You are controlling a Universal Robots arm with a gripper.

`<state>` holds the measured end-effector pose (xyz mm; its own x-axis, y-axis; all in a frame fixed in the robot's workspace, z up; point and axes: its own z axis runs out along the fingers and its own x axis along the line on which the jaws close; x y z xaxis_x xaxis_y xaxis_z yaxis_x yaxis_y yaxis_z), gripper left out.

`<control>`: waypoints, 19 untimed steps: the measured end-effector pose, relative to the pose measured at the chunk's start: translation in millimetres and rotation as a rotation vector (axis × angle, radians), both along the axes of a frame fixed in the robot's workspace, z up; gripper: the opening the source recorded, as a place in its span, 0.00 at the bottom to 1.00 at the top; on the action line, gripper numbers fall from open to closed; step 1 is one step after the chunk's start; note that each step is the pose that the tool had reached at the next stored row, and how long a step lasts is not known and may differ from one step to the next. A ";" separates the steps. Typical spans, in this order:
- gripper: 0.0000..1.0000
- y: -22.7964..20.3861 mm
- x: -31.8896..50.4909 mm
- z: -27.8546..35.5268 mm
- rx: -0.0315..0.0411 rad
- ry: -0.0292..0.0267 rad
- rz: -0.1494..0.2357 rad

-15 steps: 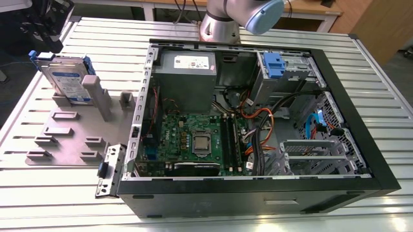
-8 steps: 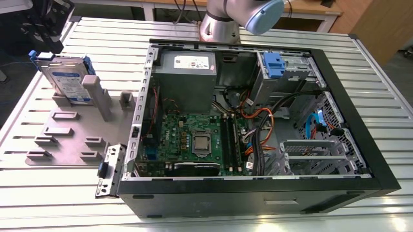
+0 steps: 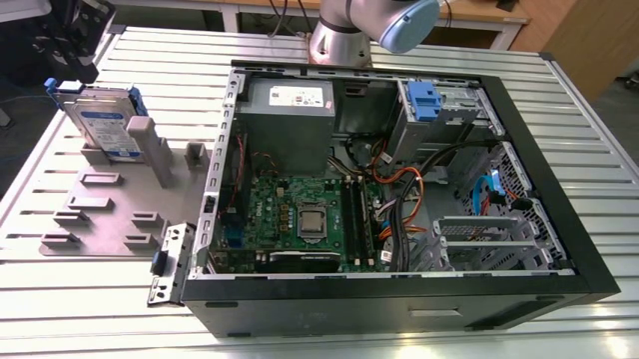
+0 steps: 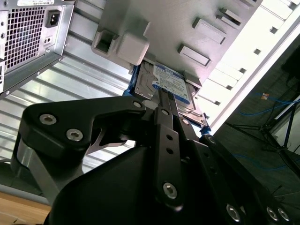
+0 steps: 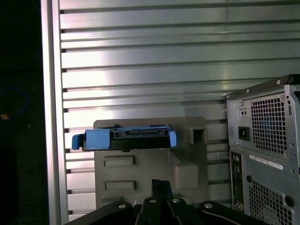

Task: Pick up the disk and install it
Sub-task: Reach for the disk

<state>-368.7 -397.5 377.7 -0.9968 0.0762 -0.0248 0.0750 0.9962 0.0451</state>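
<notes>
A silver disk (image 3: 105, 123) with a blue-and-white label and a blue plastic carrier stands on edge in the upper left of the exterior view. It is seated in a grey slotted holder (image 3: 100, 202) and is not yet lifted. Its long axis runs roughly upright and leans a little, so its top sits toward the frame's left and its foot toward the right. The labelled face is turned toward the lower left of the frame. In the first wrist view the disk appears edge-on, with its narrow connector end facing up toward the camera and a blue carrier tab at each side. The gripper (image 5: 161, 185) hangs just above that upper end, lined up with it. It is closed, with nothing between its fingers. By my judgement the pick-up approach is the step in hand, and nothing of the installing is done. A grasp here calls for taking the thin upper end squarely and drawing it out along the slot's lean. The holder lies on a slatted metal table (image 3: 100, 314). Beside it, filling the centre and right of the exterior view, an open computer case (image 3: 559, 194) lies on its side.
</notes>
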 end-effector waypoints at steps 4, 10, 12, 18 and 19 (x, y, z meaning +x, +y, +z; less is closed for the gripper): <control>0.11 0.0 -0.1 -0.3 -0.0002 0.0003 0.000; 0.11 1.1 -2.1 -3.2 0.0003 0.0001 0.000; 0.11 3.4 -4.7 -4.7 0.0003 0.0002 0.000; 0.11 15.6 -14.8 -10.7 0.0004 0.0001 0.000; 0.11 17.2 -16.8 -12.1 0.0003 0.0002 0.000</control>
